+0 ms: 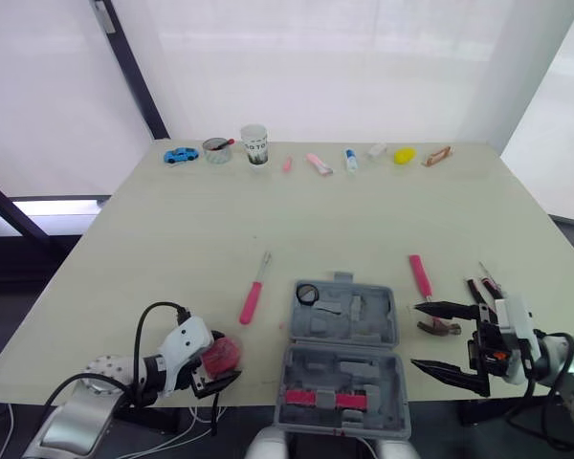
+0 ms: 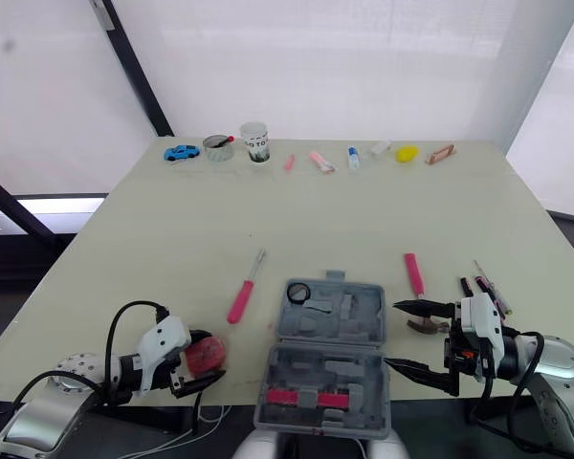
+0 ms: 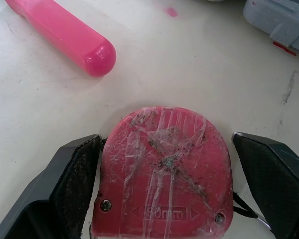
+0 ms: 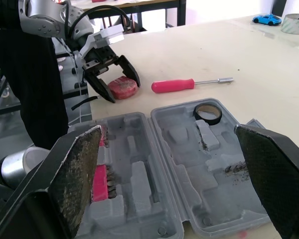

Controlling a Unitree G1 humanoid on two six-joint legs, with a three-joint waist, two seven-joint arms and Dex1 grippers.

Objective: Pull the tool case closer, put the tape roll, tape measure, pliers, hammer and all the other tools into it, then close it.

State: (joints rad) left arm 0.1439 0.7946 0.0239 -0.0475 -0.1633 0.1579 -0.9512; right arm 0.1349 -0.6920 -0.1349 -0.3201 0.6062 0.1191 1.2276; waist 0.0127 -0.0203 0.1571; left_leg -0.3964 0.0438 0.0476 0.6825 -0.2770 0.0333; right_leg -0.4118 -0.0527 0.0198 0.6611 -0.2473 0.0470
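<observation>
Left gripper [image 4: 115, 82], lower left of the head view: fingers spread, straddling the red tape measure [image 3: 164, 172]. Right gripper [image 1: 415, 336], lower right: spread wide and empty, just right of the open tool case [image 1: 387, 356], which holds the tape roll [image 1: 307, 294] in its far half and a pink item [image 1: 320, 398] I can't identify in its near half. The hammer [image 1: 419, 275] lies beyond this gripper, its handle partly hidden behind the upper finger.

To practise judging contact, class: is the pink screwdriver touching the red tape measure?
Apart. The left wrist view shows bare table between the pink screwdriver and the red tape measure.
</observation>
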